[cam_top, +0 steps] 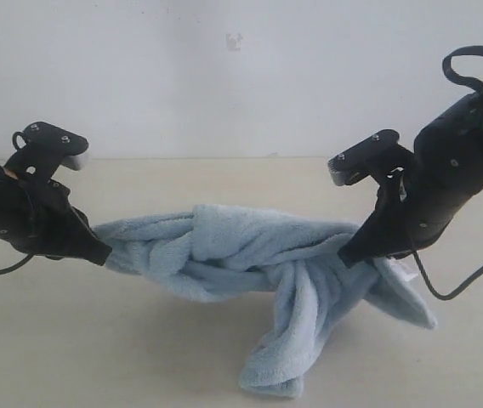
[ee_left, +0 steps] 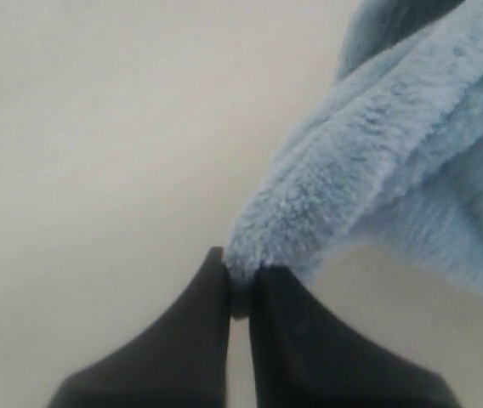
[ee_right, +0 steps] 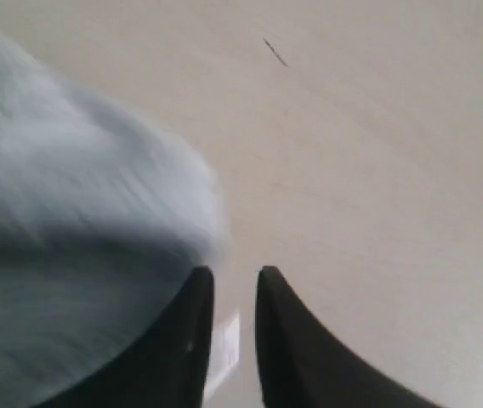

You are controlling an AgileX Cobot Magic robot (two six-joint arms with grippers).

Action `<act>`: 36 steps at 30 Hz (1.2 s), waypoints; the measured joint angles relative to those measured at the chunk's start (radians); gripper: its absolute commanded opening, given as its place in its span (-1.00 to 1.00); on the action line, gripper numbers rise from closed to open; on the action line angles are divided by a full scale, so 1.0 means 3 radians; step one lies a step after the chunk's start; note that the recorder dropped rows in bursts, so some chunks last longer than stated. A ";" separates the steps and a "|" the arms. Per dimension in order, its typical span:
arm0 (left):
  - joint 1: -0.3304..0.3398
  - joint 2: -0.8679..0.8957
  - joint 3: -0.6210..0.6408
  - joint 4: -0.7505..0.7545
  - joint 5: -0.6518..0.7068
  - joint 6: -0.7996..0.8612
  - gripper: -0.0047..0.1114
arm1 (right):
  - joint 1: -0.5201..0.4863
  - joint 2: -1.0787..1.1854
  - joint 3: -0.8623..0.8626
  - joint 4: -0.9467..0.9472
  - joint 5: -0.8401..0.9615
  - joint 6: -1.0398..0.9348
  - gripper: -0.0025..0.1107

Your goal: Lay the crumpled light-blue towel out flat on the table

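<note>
The light-blue towel hangs twisted like a rope between my two grippers, low over the cream table. One loose end droops onto the table at the front. My left gripper is shut on the towel's left tip; in the left wrist view the fleece is pinched between the fingers of that gripper. My right gripper is at the towel's right part. In the right wrist view its jaws stand apart with nothing between them, the blurred towel lies beside one finger, and a small white tag shows beyond the gap.
A white-grey wall rises behind the table's far edge. A black cable loops down from the right arm near the towel's right flap. A short dark mark lies on the table surface.
</note>
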 measured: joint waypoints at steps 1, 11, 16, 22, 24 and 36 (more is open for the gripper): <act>0.0008 0.0000 0.0000 -0.0015 -0.0032 -0.0007 -0.85 | -0.0007 0.0000 0.0004 -0.0024 0.0053 0.0000 -0.28; 0.0039 0.0000 0.0000 -0.0101 -0.0104 -0.0030 -0.46 | -0.0034 0.0006 0.0007 -0.0061 0.0073 0.0014 -0.20; 0.0039 0.0000 0.0002 -0.0138 -0.0145 -0.0036 0.26 | -0.0034 0.0006 0.0007 0.0223 -0.0038 0.0022 -0.20; 0.0039 0.0000 0.0002 -0.0583 -0.0436 -0.0036 0.51 | 0.0079 0.0006 0.0007 0.1071 -0.0391 -0.0234 -0.20; 0.0039 0.0000 0.0002 -0.0673 -0.0484 -0.0036 0.51 | 0.0172 0.0006 0.0007 0.1208 -0.0503 -0.0275 -0.20; 0.0039 -0.0020 -0.0273 -0.0833 -0.0331 -0.0036 0.51 | 0.0463 -0.0022 0.0007 0.1303 -0.0598 -0.0346 -0.20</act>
